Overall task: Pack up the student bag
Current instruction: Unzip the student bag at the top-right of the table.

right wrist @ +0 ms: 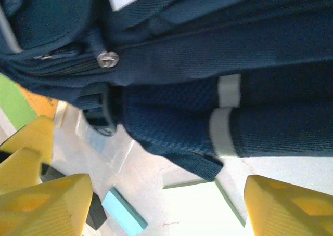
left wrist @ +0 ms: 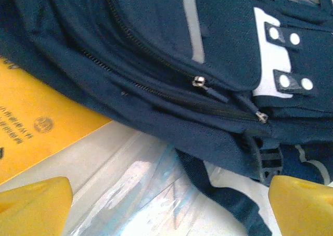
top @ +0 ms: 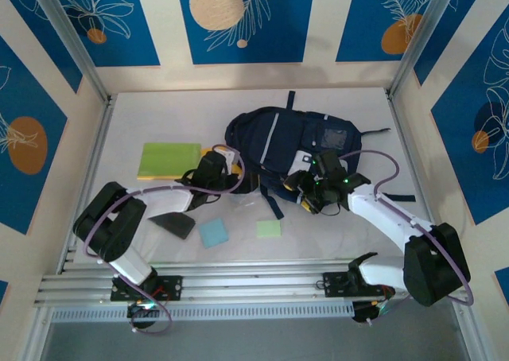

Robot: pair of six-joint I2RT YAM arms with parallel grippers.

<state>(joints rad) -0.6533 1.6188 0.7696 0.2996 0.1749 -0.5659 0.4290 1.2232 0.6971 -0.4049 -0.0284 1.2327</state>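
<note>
Yellow fingertips (left wrist: 36, 199) of the left gripper (left wrist: 166, 205) stand spread wide w/ nothing btwn them, over a clear plastic sleeve (left wrist: 130, 194) just beside the near-left side of the student bag (top: 286, 142). The right gripper (right wrist: 166, 205) is spread too and holds nothing, at the bag's near-right side by a black buckle (right wrist: 101, 116). The bag lies flat, centre-right on the worktop (top: 135, 114), toward the far edge.

Step in hand, prob.: get a compartment open. Both zips look shut, w/ the upper zip pull (left wrist: 198, 81) and lower zip pull (left wrist: 261, 117) near each other. To do it well, 1 gripper should pin the fabric beside a pull while the other pinches the tab and draws along the teeth, not upward. Tabs are small, so come in square-on.

Room: an orange booklet (left wrist: 36, 121) seems to run under the bag's left side, w/ a green book (top: 169, 160) beside it. A black case (top: 173, 224), blue note pad (top: 213, 233) & green note pad (top: 269, 229) sit nr the near edge, btwn the 2 arms. Bare worktop is at the far-left corner & along the right edge. A loose strap (top: 274, 206) trails toward the near edge, a snag risk.
</note>
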